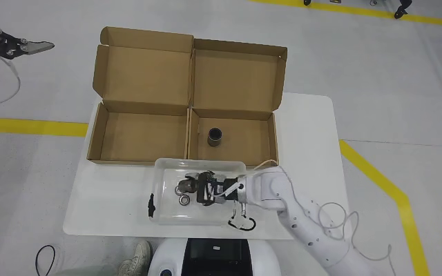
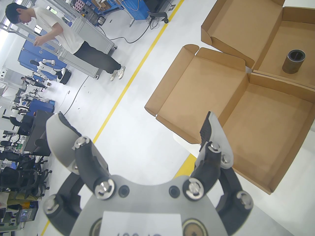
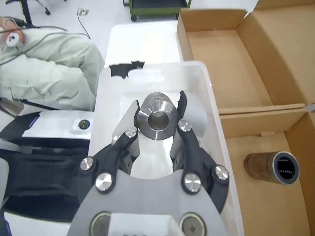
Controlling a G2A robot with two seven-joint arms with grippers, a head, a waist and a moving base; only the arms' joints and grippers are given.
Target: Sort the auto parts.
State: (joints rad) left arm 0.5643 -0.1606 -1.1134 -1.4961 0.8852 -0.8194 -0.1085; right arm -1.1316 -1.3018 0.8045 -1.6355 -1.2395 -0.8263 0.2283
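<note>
- Right claw [image 3: 158,110] is up above the clear plastic bin [image 3: 211,99], clamped on a shiny steel sleeve [image 3: 157,124]. The fingers pinch its round sides and it sits snug between them.
- The sleeve is a short, thick-walled cylinder with a smooth machined finish and a chamfered end. Its bore looks straight back at the wrist, so the long axis runs along the claw's own reach, not across it.
- The bit that matters: both cardboard boxes sit just past the bin's far wall, away from the robot. In the top view the claw is about level with the seam between them.
- The empty box [image 1: 138,134] is off to the left of that seam. The other box [image 1: 248,138] is to the right and has a dark bearing [image 1: 216,137] standing in it.
- That bearing is dull and brownish, with tiny balls visible in its bore. It's a different animal from the sleeve, so my guess is the sleeve goes over the wall and into the empty box.
- Left claw [image 2: 135,133] is wide open with nothing in it. It hangs out past the bench [image 1: 304,138] edge over the floor, so the right arm is way nearer.
- Two small ring-like [image 1: 184,201] things lie in the bin too, but they're too tiny to call.
- There's black tape [image 3: 125,68] on the bin's rim.
</note>
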